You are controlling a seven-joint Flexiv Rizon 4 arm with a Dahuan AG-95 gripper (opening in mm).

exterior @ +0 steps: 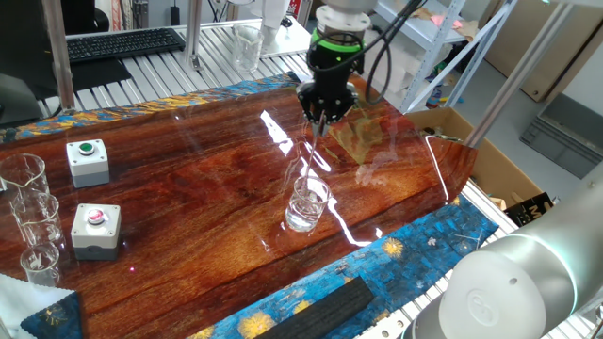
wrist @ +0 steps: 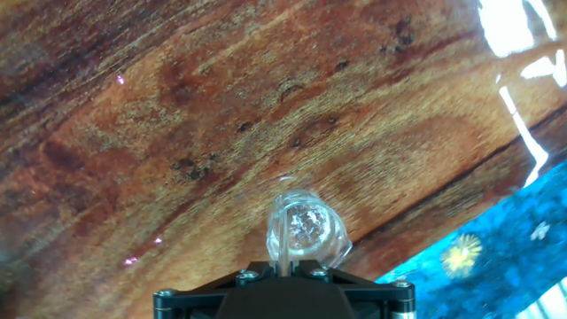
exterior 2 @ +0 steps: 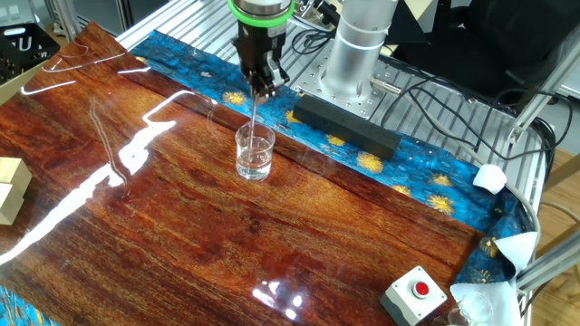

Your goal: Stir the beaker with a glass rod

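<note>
The beaker (exterior: 307,203) (exterior 2: 255,153) (wrist: 306,229) is a small clear glass that stands upright in the middle of the wooden table. The glass rod (exterior: 312,155) (exterior 2: 252,119) (wrist: 280,244) is a thin pale line that runs from my fingers down into the beaker's mouth. My gripper (exterior: 319,120) (exterior 2: 260,91) (wrist: 283,266) hangs straight above the beaker, shut on the rod's upper end. In the hand view the rod passes up between the two black fingers, with the beaker directly below.
Two grey button boxes (exterior: 88,161) (exterior: 96,230) and a row of clear beakers (exterior: 31,218) stand at one end of the table. A black bar (exterior 2: 345,125) and wooden blocks (exterior: 365,135) (exterior 2: 9,187) lie around.
</note>
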